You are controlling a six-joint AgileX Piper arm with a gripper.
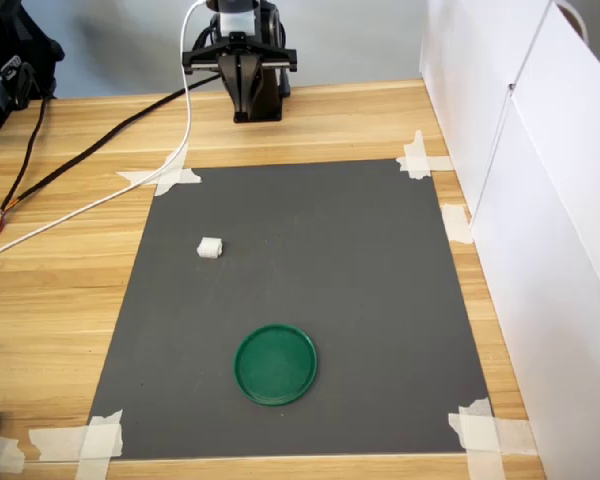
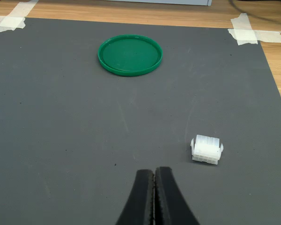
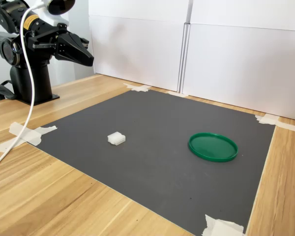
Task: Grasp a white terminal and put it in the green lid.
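Observation:
The white terminal [image 1: 210,247] [image 2: 206,149] [image 3: 116,138] is a tiny white blocky piece lying on the dark grey mat [image 1: 330,250], toward the first exterior view's left. The green lid [image 1: 275,364] [image 2: 130,55] [image 3: 213,146] lies flat on the same mat, empty, well apart from the terminal. My gripper [image 1: 241,100] [image 2: 154,172] [image 3: 90,59] hangs in the air over the far edge of the table, short of the mat. Its two black fingers are pressed together with nothing between them. In the wrist view the terminal sits ahead of the fingertips and off to one side.
White tape strips [image 1: 165,178] hold the mat's corners to the wooden table [image 1: 60,260]. A white cable [image 1: 100,195] and black cables [image 1: 40,170] trail across the first exterior view's left. White panels [image 1: 540,200] wall the first exterior view's right side. The arm's base [image 3: 29,78] stands behind the mat.

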